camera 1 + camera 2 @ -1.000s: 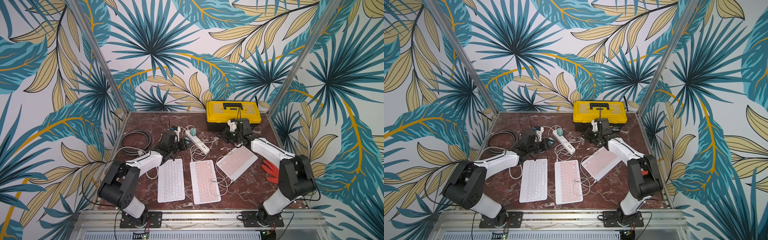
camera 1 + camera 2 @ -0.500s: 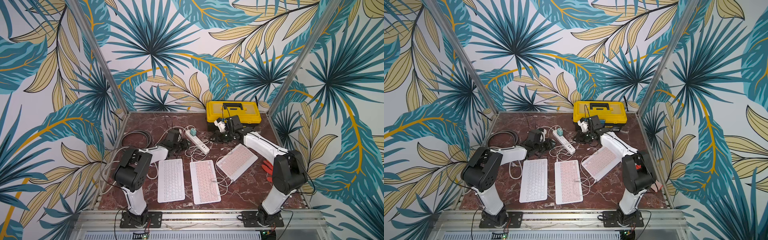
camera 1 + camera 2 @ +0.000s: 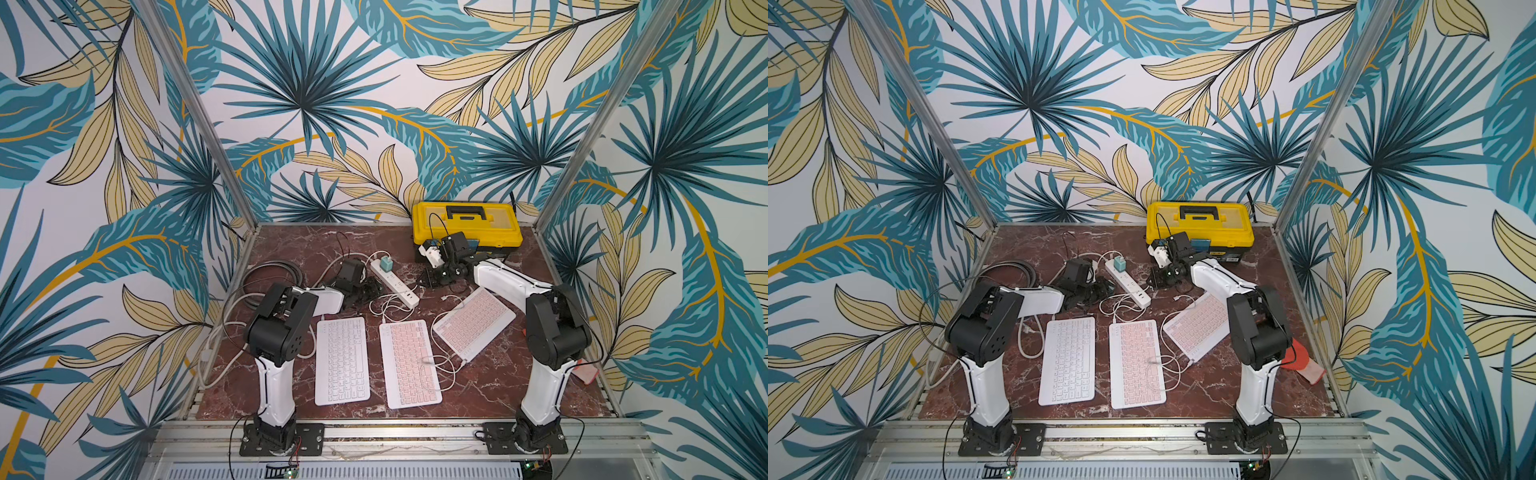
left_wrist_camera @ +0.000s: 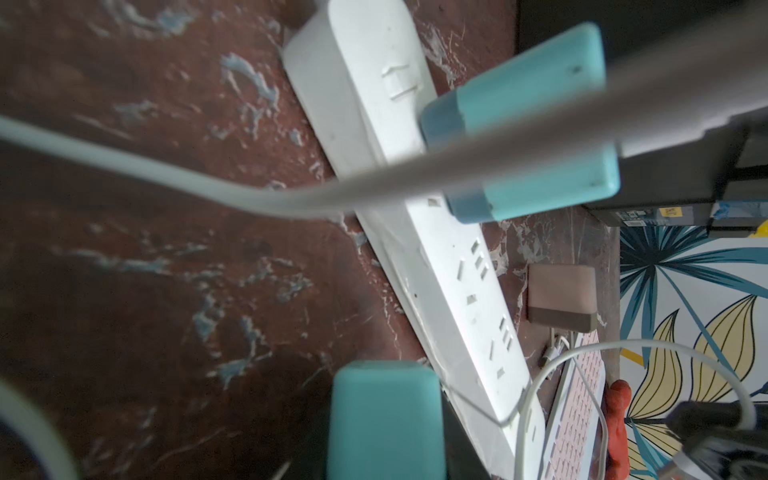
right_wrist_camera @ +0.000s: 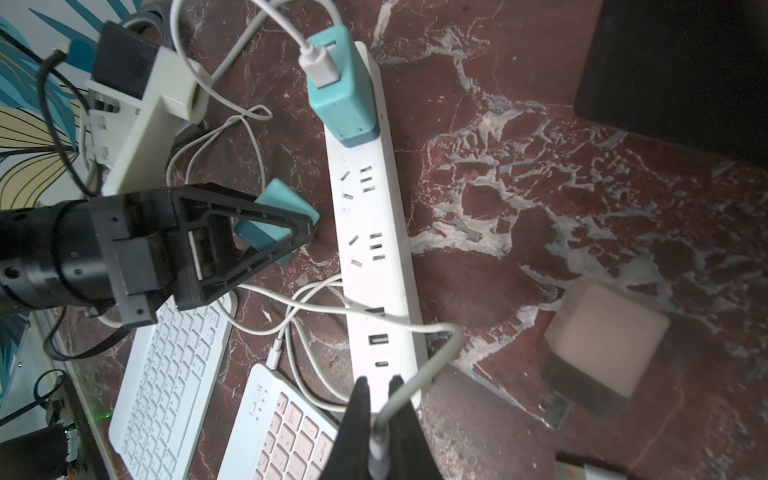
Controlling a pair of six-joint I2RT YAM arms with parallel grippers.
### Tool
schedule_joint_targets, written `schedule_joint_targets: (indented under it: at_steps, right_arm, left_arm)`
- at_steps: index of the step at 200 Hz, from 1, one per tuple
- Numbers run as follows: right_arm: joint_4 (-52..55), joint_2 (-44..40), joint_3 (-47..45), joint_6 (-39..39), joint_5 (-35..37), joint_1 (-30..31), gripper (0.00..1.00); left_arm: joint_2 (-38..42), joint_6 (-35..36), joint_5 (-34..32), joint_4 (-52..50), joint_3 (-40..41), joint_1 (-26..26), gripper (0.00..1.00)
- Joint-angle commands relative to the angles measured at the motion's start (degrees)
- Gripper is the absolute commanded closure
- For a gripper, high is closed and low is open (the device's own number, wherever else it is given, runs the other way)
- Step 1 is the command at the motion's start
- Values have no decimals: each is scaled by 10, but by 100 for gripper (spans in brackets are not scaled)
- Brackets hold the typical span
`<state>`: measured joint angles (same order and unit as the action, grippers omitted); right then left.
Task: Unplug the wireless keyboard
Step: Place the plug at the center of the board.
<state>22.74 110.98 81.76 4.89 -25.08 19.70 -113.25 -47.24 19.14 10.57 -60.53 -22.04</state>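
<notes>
Three keyboards lie on the marble table: a white one [image 3: 341, 359], a pink one [image 3: 411, 363] and a tilted pink one [image 3: 473, 324]. Behind them is a white power strip [image 3: 395, 282] with a teal charger [image 5: 343, 104] plugged in. My right gripper [image 5: 378, 380] is at the strip's near end, shut on the plug of a white cable [image 5: 380, 449] that loops back over the strip. The USB ports [image 5: 378, 339] beside it are empty. My left gripper [image 5: 309, 220] is shut beside the strip's other long side, with another teal charger in it.
A yellow toolbox [image 3: 467, 222] stands at the back right. A grey cable coil [image 3: 270, 274] lies at the left, a red glove [image 3: 584, 374] at the right edge. White cables [image 3: 440, 365] tangle around the pink keyboards. A pale pink block [image 5: 602, 340] sits near the strip.
The right gripper has moved left from the toolbox to the strip's near end. The left gripper has moved down toward the table. Both arms' elbows have risen.
</notes>
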Motion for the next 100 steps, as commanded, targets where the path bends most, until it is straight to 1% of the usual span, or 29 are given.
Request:
schedule_joint_targets:
  at_steps: [1,33,57,79,100]
  right_arm:
    - [19,21,8,-20,11,3,87]
    - [20,39,6,-5,22,3,85]
    - [30,49,7,-3,38,4,83]
    - [37,50,2,-4,51,4,82]
    - [45,51,-3,-6,65,4,80]
  left_arm:
    - [-18,-14,0,1,-12,-4,82]
    - [-8,-26,-4,1,2,-3,68]
    - [19,-38,-36,1,33,-3,60]
    - [37,-52,-42,1,53,1,55]
    - [44,-58,-44,1,62,3,53]
